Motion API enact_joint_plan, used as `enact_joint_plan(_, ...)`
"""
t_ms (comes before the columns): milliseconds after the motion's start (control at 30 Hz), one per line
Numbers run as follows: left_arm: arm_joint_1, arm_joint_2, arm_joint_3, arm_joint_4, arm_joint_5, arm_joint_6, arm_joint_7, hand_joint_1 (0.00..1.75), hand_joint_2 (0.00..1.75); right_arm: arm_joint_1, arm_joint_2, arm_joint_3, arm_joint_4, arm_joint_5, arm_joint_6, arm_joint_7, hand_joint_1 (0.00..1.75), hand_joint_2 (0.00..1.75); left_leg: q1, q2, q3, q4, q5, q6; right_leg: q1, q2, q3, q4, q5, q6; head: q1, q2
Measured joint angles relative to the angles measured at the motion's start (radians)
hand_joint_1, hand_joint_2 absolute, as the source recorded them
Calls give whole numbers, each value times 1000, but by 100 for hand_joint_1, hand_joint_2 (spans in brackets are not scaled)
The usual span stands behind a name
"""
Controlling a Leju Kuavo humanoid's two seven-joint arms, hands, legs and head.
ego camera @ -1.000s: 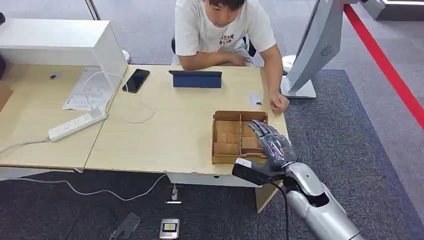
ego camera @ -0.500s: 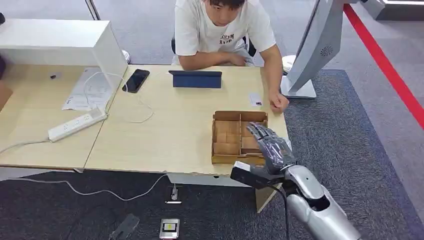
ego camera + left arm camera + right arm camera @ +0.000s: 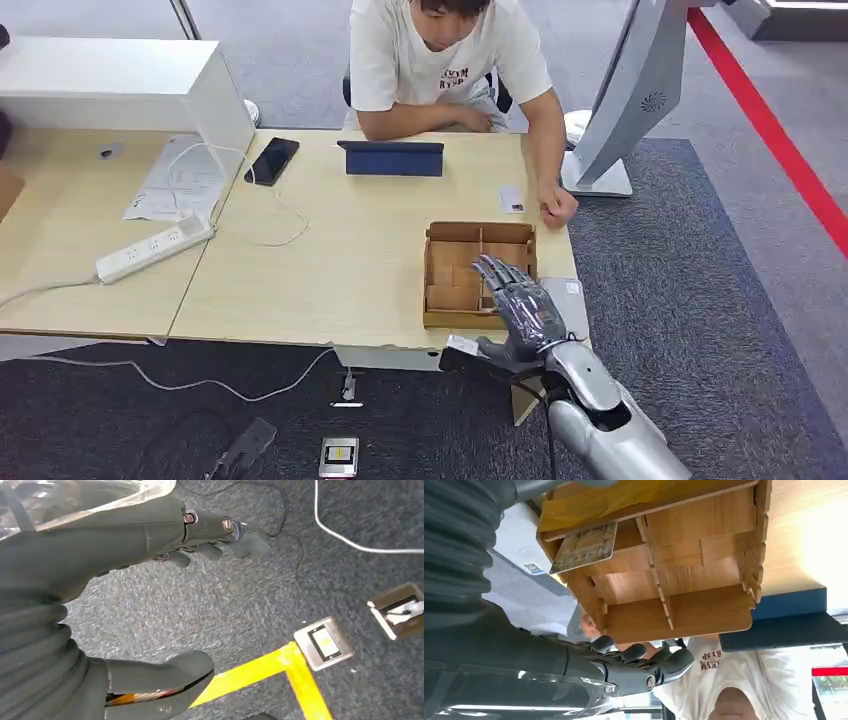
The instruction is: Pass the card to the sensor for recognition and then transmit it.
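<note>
A brown cardboard divider box [image 3: 478,229] stands at the desk's near right corner. In the right wrist view a patterned card [image 3: 584,547] leans in one of the compartments of the box [image 3: 684,615] on the side nearest my hand. My right hand [image 3: 520,308] hovers over the box's near right corner with its fingers [image 3: 639,660] stretched out, holding nothing. A flat grey pad with a QR label [image 3: 566,297] lies on the desk just right of the box. A small white card [image 3: 511,198] lies by the person's fist. My left hand [image 3: 115,545] hangs over the carpet, fingers apart and empty.
A person [image 3: 445,60] sits across the desk behind a dark blue tablet stand [image 3: 391,158]. A phone [image 3: 271,160], papers, a cable and a power strip [image 3: 155,247] lie to the left. A white column [image 3: 625,100] rises at the right. Floor sockets [image 3: 339,456] sit below the desk.
My right hand has drawn back toward the desk's near edge and slightly left, covering more of the box and baring more of the grey pad beside it. The person has stayed still.
</note>
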Motion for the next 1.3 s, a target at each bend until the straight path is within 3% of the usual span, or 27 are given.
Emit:
enact_joint_plan(467,9,-7,0,0,0,3,-8,0,175,-25,27,2,105,30,-68,-7,0,175,0,0,0,0,0,0,0,0,0,0,0,0,0,0)
enact_joint_plan(1300,18,-6,2,0,17,0,-9,0,175,-81,26,-5,237,35,-82,-50,0,175,0,0,0,0,0,0,0,0,0,0,0,0,0,0)
